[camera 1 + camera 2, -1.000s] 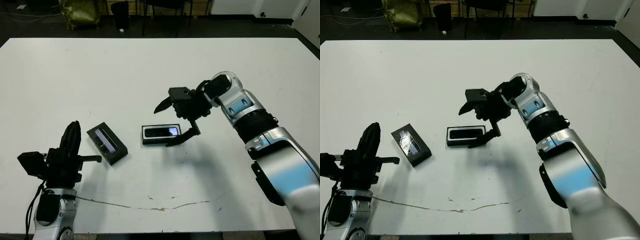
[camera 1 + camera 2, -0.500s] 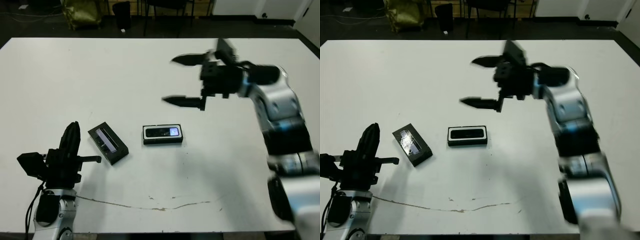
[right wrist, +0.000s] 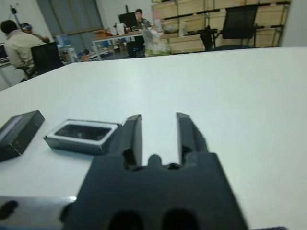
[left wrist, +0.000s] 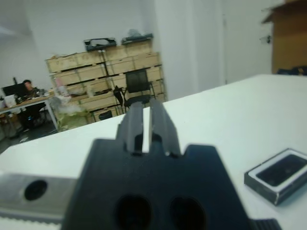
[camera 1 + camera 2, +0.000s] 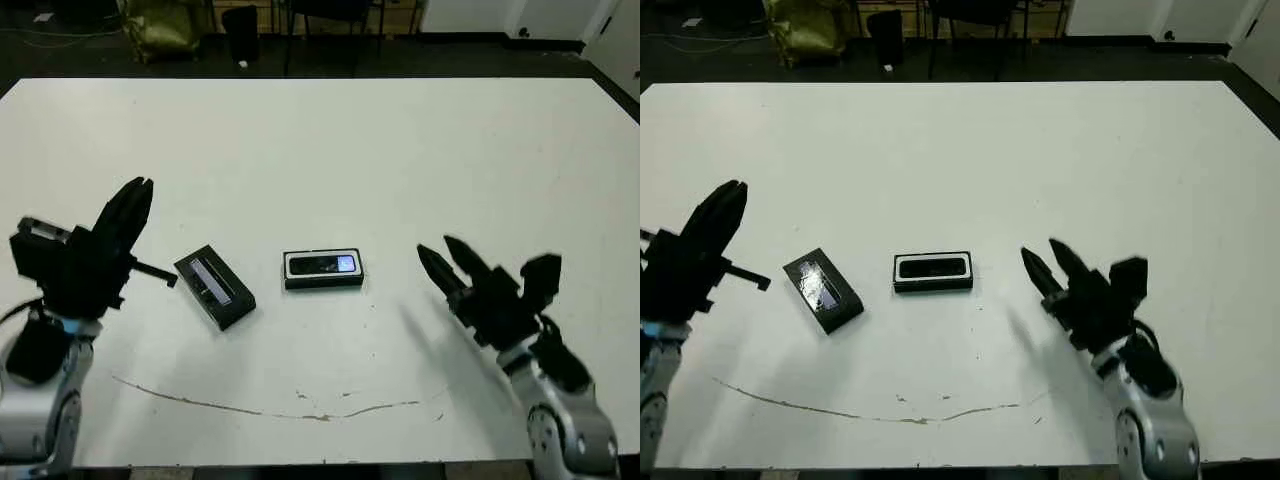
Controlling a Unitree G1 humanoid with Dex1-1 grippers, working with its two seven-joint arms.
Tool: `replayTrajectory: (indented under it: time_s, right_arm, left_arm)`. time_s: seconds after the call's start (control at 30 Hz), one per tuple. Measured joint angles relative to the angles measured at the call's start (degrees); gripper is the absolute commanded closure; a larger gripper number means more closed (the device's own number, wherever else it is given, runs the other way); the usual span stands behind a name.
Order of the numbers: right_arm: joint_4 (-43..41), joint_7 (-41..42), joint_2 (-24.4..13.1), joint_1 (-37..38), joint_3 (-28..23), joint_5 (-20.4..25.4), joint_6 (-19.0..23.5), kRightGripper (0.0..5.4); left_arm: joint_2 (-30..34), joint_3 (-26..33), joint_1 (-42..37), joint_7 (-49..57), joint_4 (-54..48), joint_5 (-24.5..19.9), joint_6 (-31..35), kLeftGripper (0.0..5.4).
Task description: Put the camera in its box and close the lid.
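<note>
Two grippers are now away from the box: half a second ago the right gripper hung high behind it; now it is low, right of it, fingers slightly apart. The left gripper has risen, fingers nearly together. The camera lies in the box, long axis left to right, black front up. The lid lies just left of the box, slanted, not touching. The table is free on all sides.

Left wrist view: narrow gap between fingers; the box beyond.

Right wrist view: fingers parted; box and lid ahead.
</note>
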Motion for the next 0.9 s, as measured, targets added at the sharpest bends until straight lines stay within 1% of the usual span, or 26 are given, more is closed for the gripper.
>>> replayTrajectory:
  time_s: [0.1, 0.17, 0.27, 0.33, 0.4, 0.47, 0.53, 0.57, 0.73, 0.83, 0.9]
  right_arm:
    - [1.1, -0.3, -0.1, 0.4, 0.3, 0.3, -1.2, 5.37]
    - [1.5, -0.5, -0.2, 0.4, 0.4, 0.4, -1.6, 5.39]
    - [1.7, -1.1, -0.3, 0.3, 1.0, 0.5, -1.7, 5.39]
    - [1.6, -1.5, -0.3, 0.3, 1.3, 1.1, -1.7, 5.39]
    - [1.6, -1.6, -0.3, 0.2, 1.6, 1.5, -1.6, 5.40]
    - [1.6, -1.9, -0.5, 0.0, 1.7, 1.8, -1.5, 5.40]
    - [1.4, -2.1, -0.8, -0.4, 1.7, 2.3, -1.3, 5.40]
    - [1.3, -2.2, -0.9, -0.5, 1.6, 2.5, -1.2, 5.40]
    - [1.2, -3.2, -1.0, -1.1, 1.7, 3.3, -1.1, 5.40]
    - [0.7, -4.4, -1.1, -0.9, 1.8, 3.4, -0.7, 5.40]
    - [0.3, -5.0, -1.1, -0.7, 1.9, 3.4, -0.3, 5.40]
  left_arm:
    - [5.3, -0.7, -1.7, -4.4, -0.5, 0.7, 4.1, 5.40]
    - [10.4, -1.1, -4.3, -9.6, 0.6, 0.8, 5.9, 5.40]
    - [19.6, -2.9, -10.7, -20.4, 5.3, 0.7, 8.5, 5.40]
    - [24.5, -5.6, -15.8, -26.8, 7.5, 1.0, 11.6, 5.40]
    - [28.3, -9.3, -21.2, -32.2, 8.9, 2.8, 14.2, 5.31]
    - [30.4, -13.2, -26.3, -37.1, 10.9, 5.6, 12.1, 5.02]
    - [31.2, -17.8, -31.2, -41.9, 12.9, 9.5, 7.1, 4.57]
    - [31.5, -20.1, -33.4, -44.0, 13.4, 11.4, 5.8, 4.34]
    - [31.6, -31.5, -45.0, -56.4, 15.2, 20.9, 3.4, 3.18]
    - [30.6, -36.6, -48.8, -60.6, 18.0, 25.9, -1.9, 2.47]
    - [29.4, -38.8, -49.8, -62.5, 19.7, 27.8, -5.1, 2.01]
